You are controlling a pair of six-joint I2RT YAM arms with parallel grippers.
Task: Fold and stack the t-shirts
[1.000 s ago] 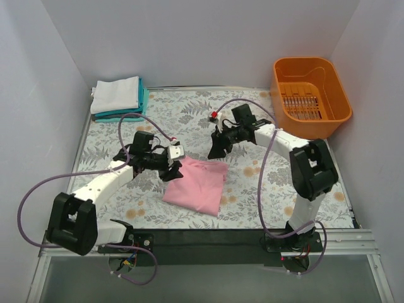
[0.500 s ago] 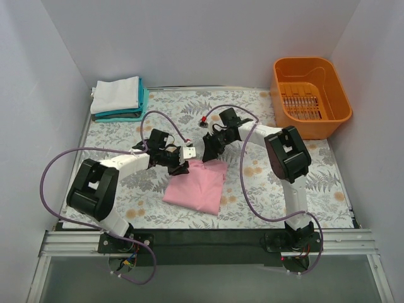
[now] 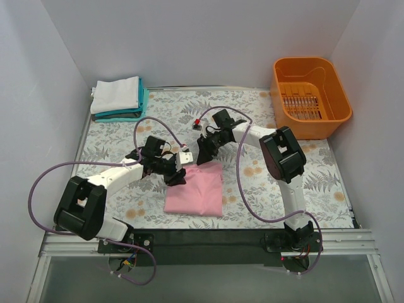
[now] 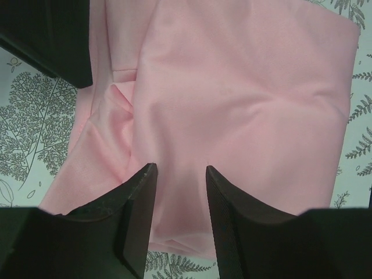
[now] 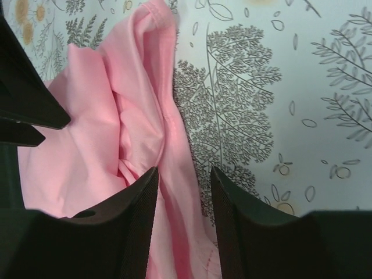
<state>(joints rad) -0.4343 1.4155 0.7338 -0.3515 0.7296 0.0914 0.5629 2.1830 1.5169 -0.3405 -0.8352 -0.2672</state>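
The pink t-shirt (image 3: pixel 196 192) lies folded in a rough rectangle on the patterned table. My left gripper (image 3: pixel 178 178) is over its upper left corner, jaws open with pink cloth (image 4: pixel 232 99) between and below them. My right gripper (image 3: pixel 204 154) is over its upper edge, jaws open astride a bunched pink fold (image 5: pixel 157 122). The white t-shirt (image 3: pixel 116 95) lies folded on the teal t-shirt (image 3: pixel 142 101) at the back left corner.
An orange plastic basket (image 3: pixel 310 95) stands at the back right against the wall. White walls close in the table on three sides. Purple cables loop from both arms over the cloth-covered table (image 3: pixel 284 183).
Both grippers have moved inward and down onto the shirt's upper edge. The shirt has been drawn squarer and shifted slightly toward the front.
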